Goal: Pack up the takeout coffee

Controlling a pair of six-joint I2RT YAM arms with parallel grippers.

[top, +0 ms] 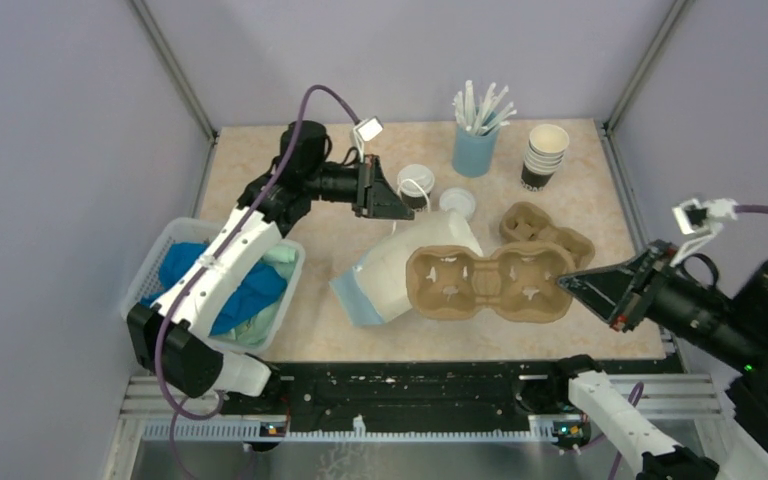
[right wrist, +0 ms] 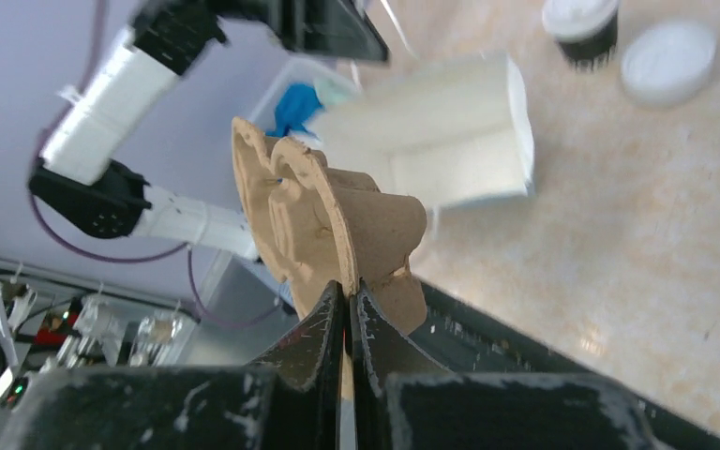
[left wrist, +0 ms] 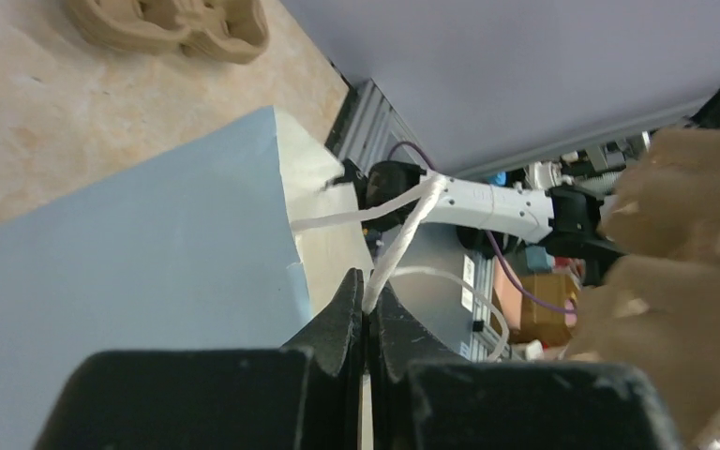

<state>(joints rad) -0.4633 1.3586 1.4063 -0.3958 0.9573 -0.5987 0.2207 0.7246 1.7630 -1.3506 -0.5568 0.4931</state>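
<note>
The takeout coffee [top: 417, 185], a dark cup with a white dome lid, stands at the back of the table just right of my left gripper [top: 392, 206]; it also shows in the right wrist view [right wrist: 581, 26]. My left gripper [left wrist: 367, 302] is shut on the white cord handle [left wrist: 405, 230] of a white and pale blue paper bag [top: 400, 275], which hangs tilted with its mouth open. My right gripper [top: 566, 283] is shut on the edge of a brown pulp cup carrier [top: 485, 283] and holds it beside the bag's mouth [right wrist: 337, 220].
A loose white lid [top: 457, 202] lies right of the coffee. A second carrier [top: 546, 232], a stack of lidless cups [top: 546, 155] and a blue cup of straws [top: 475, 148] stand at the back right. A white basket [top: 165, 250] with blue cloth sits at the left.
</note>
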